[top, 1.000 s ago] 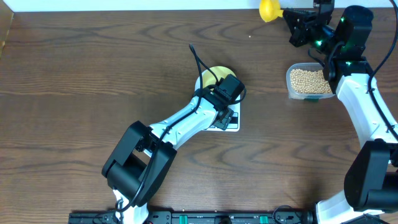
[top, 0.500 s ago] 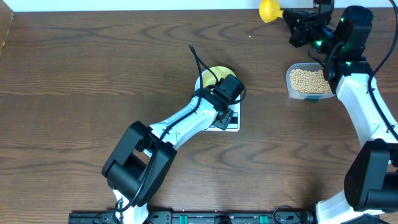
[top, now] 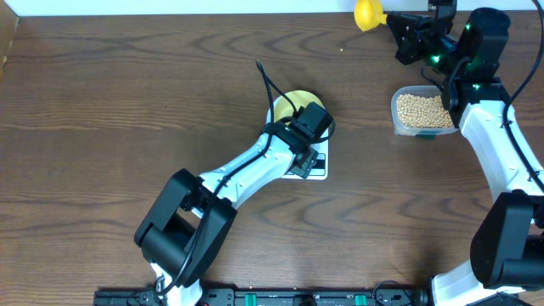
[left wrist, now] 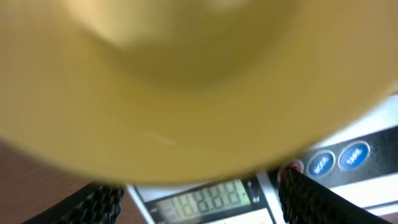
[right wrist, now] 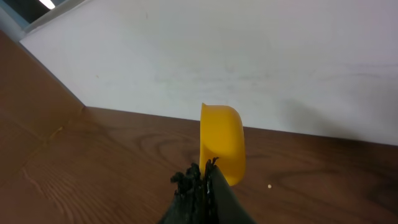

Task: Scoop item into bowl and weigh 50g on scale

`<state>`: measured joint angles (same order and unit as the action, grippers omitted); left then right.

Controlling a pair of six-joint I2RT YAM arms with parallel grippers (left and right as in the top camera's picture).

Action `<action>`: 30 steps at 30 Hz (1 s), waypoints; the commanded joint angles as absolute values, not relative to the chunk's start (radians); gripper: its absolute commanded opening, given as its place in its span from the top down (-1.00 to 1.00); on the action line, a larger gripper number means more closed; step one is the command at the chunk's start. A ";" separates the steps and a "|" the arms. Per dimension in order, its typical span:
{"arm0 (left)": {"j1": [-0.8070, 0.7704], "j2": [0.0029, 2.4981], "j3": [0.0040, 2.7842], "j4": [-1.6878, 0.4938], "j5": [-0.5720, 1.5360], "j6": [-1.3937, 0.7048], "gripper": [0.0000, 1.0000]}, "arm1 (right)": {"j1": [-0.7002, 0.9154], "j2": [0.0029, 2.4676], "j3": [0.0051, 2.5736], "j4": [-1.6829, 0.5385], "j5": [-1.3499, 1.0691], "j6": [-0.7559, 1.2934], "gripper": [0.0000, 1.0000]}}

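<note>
The pale yellow bowl (top: 297, 101) sits on the white scale (top: 317, 169), mostly hidden by my left gripper (top: 295, 119). In the left wrist view the bowl (left wrist: 186, 87) fills the frame, blurred and very close. My left fingers (left wrist: 199, 202) are spread wide just past its near edge, with the scale's display (left wrist: 199, 198) between them. My right gripper (top: 393, 24) is shut on the handle of the bright yellow scoop (top: 369, 13), held at the table's far edge. The scoop (right wrist: 222, 143) shows edge-on beyond the shut fingers (right wrist: 202, 177). The tan beans (top: 422, 109) fill a clear tub.
The clear tub (top: 398, 123) stands at the right, below my right arm. A single stray bean (top: 342, 49) lies on the wood near the scoop, and also shows in the right wrist view (right wrist: 269, 185). A white wall runs along the far table edge.
My left arm has shifted slightly up and to the left over the scale. The right arm and scoop have not moved.
</note>
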<state>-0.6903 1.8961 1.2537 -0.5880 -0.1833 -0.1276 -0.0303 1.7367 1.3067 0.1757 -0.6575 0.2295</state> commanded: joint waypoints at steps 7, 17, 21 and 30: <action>-0.691 1.806 1.248 -0.600 -0.204 -0.129 -0.64 | -0.025 1.741 1.325 0.175 -0.657 0.219 0.98; -0.691 1.806 1.248 -0.613 -0.203 -0.129 -0.64 | -0.025 1.741 1.325 0.174 -0.657 0.219 0.98; -0.691 1.806 1.248 -0.624 -0.203 -0.129 -0.64 | -0.025 1.741 1.325 0.170 -0.657 0.219 0.98; -0.691 1.806 1.248 -0.627 -0.203 -0.129 -0.65 | -0.025 1.741 1.325 0.163 -0.657 0.219 0.98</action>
